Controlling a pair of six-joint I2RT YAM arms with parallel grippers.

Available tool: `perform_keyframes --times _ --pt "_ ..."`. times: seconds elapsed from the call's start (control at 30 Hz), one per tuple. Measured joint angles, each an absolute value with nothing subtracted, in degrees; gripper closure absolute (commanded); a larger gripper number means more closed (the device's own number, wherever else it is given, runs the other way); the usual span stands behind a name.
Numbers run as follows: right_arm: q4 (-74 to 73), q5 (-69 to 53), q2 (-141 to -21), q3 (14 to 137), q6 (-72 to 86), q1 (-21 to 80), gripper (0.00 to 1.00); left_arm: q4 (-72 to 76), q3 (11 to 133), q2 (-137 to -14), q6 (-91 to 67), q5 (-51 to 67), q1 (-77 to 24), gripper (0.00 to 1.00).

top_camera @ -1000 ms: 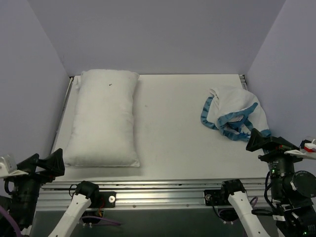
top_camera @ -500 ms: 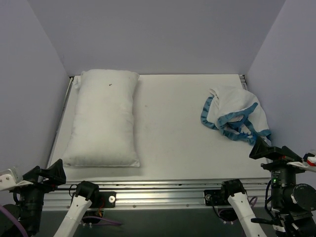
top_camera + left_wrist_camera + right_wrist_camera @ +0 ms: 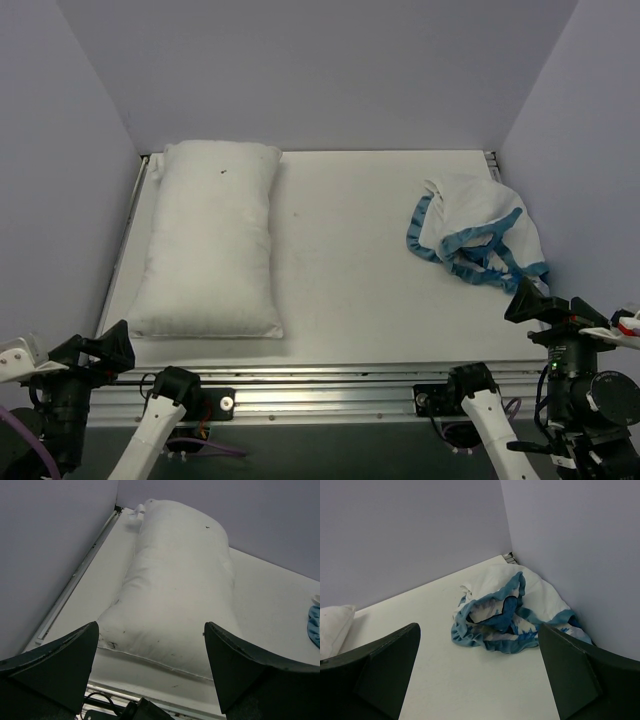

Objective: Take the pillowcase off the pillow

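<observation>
The plain white pillow (image 3: 210, 240) lies bare along the table's left side, with a tiny dark speck near its far end. It also shows in the left wrist view (image 3: 175, 580). The pillowcase (image 3: 475, 235) lies crumpled in a heap at the far right by the wall, white with teal ruffled edging. The right wrist view (image 3: 505, 610) shows its blue patterned face. My left gripper (image 3: 100, 350) (image 3: 151, 625) is open and empty, just short of the pillow's near end. My right gripper (image 3: 535, 303) (image 3: 479, 626) is open and empty, near the heap's near side.
Lilac walls (image 3: 320, 70) close in the table on the left, back and right. A metal rail (image 3: 330, 395) runs along the near edge, with the two arm bases (image 3: 190, 395) (image 3: 465, 395) on it. The white tabletop (image 3: 345, 250) lies between pillow and pillowcase.
Both grippers have drawn back toward the near edge, the left more than the right. The pillow and pillowcase have not moved.
</observation>
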State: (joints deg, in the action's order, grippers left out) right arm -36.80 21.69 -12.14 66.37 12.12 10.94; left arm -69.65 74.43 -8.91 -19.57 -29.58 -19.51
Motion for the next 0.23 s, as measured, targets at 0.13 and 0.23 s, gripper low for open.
perform_keyframes --times 0.13,0.23 --pt "-36.8 21.7 -12.1 66.3 12.0 10.9 0.01 -69.6 74.3 -9.5 -20.0 -29.6 -19.5 0.06" --pt "-36.8 21.7 -12.1 66.3 11.9 10.9 0.01 -69.6 73.9 -10.2 -20.3 -29.5 -19.5 0.06"
